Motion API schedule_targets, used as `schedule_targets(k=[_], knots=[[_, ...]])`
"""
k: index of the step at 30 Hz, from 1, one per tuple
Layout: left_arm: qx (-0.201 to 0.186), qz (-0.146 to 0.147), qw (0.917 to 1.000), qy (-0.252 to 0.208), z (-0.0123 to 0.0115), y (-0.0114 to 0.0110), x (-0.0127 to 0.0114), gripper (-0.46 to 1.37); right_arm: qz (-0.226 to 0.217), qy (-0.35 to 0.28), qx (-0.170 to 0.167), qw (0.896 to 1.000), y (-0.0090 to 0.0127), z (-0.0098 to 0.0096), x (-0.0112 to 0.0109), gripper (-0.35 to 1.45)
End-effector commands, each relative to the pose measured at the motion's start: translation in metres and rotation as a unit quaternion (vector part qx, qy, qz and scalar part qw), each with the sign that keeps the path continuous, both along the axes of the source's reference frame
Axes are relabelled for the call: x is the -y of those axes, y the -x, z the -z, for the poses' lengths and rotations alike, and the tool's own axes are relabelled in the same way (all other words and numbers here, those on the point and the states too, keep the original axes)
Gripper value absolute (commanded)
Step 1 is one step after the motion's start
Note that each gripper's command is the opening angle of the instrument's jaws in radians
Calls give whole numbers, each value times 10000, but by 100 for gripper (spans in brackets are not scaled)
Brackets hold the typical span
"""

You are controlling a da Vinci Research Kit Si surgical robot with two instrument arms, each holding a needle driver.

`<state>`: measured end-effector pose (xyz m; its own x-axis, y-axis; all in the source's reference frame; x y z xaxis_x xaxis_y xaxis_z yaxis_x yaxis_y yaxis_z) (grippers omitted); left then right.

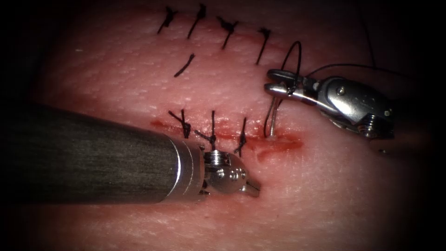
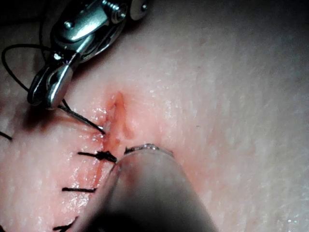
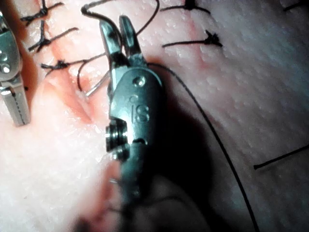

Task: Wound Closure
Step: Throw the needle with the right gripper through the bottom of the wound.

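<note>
**Operator:** Endoscope view first, starting at my right end effector [image 1: 278,86]. Its jaws are parted around the needle [image 1: 272,118] near the swaged end, where the thread [image 1: 293,56] loops up behind the tool. From there the needle curves down to the tissue [image 1: 325,195], and its tip is in the tissue at the right end of the cut [image 1: 278,143], on the upper lip, with a small pale dimple where it goes in.

**Observer:** And your left one?

**Operator:** My left end effector [image 1: 251,187] sits just below the cut, beside the stitches, holding nothing. Its jaws look pressed together, tips resting on or just above the tissue; I cannot say which.

**Observer:** What is around it?

**Operator:** 3 stitches [image 1: 213,132] cross the cut to the left of the needle, and red fluid [image 1: 283,146] lies along the open right end. Another row of 4 stitches [image 1: 227,30] runs further up.

**Observer:** So which step?

**Operator:** I judge it as the bite for stitch 4, needle entered but not through. The next move calls for turning along the needle's curve instead of pushing straight, so the tip surfaces on the lower lip near my left tool without tearing the edge. The right wrist view shows the needle's arc [image 3: 89,77] beside the open gap.
</note>
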<state>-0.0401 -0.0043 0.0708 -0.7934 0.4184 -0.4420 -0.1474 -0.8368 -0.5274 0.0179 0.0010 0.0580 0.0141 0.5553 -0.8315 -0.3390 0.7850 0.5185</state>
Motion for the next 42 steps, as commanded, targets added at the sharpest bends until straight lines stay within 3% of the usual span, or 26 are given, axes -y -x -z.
schedule_targets(k=[1, 8, 15, 18, 22, 25, 29, 34, 42], knots=[[37, -40, 10000, -44, 0, 0, 0, -35, -22, -188, -85, 9998, -4, 1, 2, -35], [44, -40, 10000, -59, 0, -1, 0, -35, -196, -881, -212, 9957, -8, -5, -2, -35], [52, -51, 10000, -59, 0, -1, 0, -35, -440, -1756, -188, 9833, -13, -7, -3, -35], [57, -57, 10000, -59, 0, -2, 0, -35, -732, -2463, -210, 9662, -12, -7, -1, -35], [60, -62, 9999, -60, 1, -3, 0, -35, -833, -2865, -181, 9543, -13, -7, 2, -35], [63, -65, 9999, -60, 1, -3, 0, -35, -1009, -3424, -154, 9340, -14, -5, 5, -35], [64, -68, 9999, -60, 1, -3, 0, -35, -1182, -3779, -240, 9180, -15, -2, 6, -35], [58, -49, 9999, -76, 0, -4, 0, -35, -1448, -4490, -307, 8812, -15, 1, 6, -35], [62, -55, 9999, -76, 0, -4, -1, -35, -1596, -4838, -419, 8595, -18, 3, 10, -35]])
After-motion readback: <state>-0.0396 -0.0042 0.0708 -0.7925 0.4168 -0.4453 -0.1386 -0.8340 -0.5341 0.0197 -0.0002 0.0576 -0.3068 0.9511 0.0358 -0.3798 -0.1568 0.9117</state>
